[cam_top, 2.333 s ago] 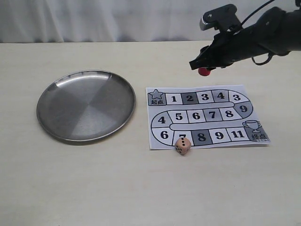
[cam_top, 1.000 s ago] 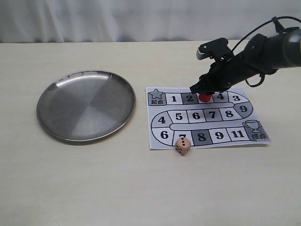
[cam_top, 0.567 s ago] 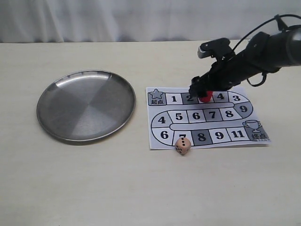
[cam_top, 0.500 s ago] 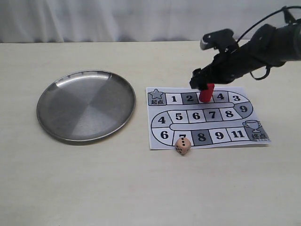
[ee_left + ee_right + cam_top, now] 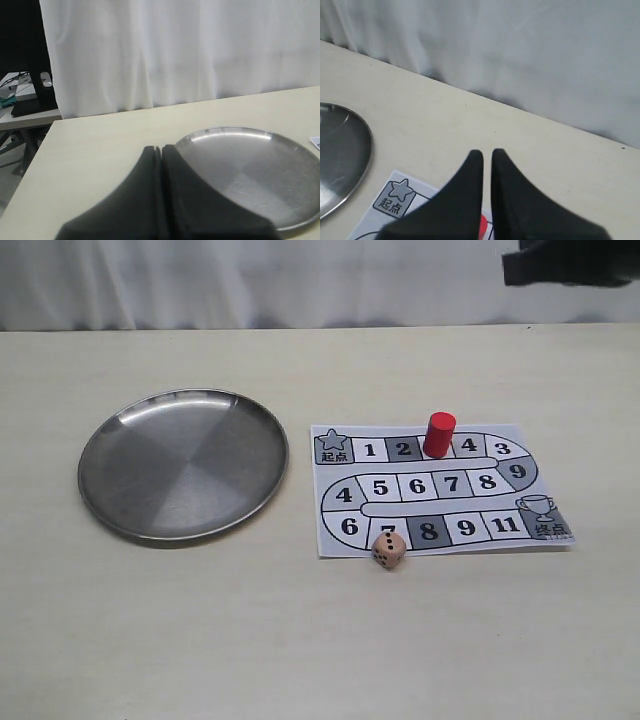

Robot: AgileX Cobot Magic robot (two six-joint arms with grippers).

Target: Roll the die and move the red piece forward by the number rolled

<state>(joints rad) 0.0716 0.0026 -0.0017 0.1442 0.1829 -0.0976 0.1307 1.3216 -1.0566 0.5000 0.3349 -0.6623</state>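
Where it stands, red piece (image 5: 439, 433) seemingly upright

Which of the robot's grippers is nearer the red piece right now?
Right. The right gripper hangs raised above the red piece, which peeks out under its fingertips; the left gripper is by the plate, farther off.

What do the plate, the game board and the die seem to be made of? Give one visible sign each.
Plate: metal, probably steel, brushed finish; grey sheen, fan-shaped reflections. Game board: apparently printed paper; thin, flat, matte greyscale print. Die: perhaps wood, possibly plastic; pale beige, dark pips.
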